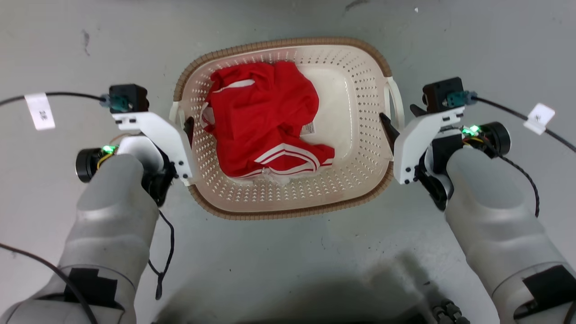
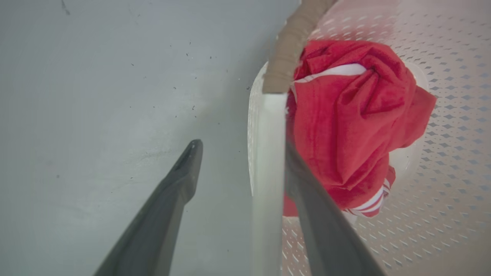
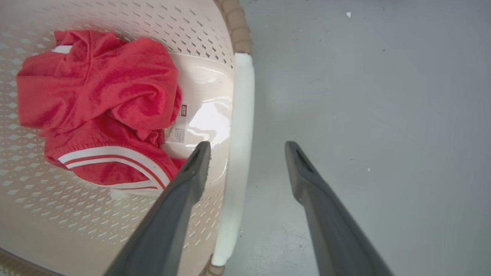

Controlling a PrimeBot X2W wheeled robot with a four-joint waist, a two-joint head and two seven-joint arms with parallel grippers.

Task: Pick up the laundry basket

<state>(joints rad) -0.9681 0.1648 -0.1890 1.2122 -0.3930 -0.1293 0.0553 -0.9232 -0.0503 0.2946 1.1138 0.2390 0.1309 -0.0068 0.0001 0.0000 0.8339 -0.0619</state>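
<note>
Straddling laundry basket [image 1: 288, 193] handles [image 3: 239, 115], left gripper [image 2: 239, 143], right gripper [image 3: 247, 145], jaws apart, label [image 3: 178, 128] illegible

1. The laundry basket [image 1: 270, 198] stands on the grey floor [image 1: 288, 261].
2. A crumpled red garment [image 1: 261, 121] with white stripes lies inside it, toward its left half.
3. The left pincer [image 1: 181, 126] is at the white left handle [image 1: 173, 112], with one dark finger inside the wall.
4. The right pincer [image 1: 395, 123] is at the right handle [image 1: 398, 101], also with one finger inside.

Open floor [image 1: 288, 261] all round laundry basket [image 1: 288, 212]; inside, red garment [image 1: 261, 121] across left and middle, bare bottom at right.
</note>
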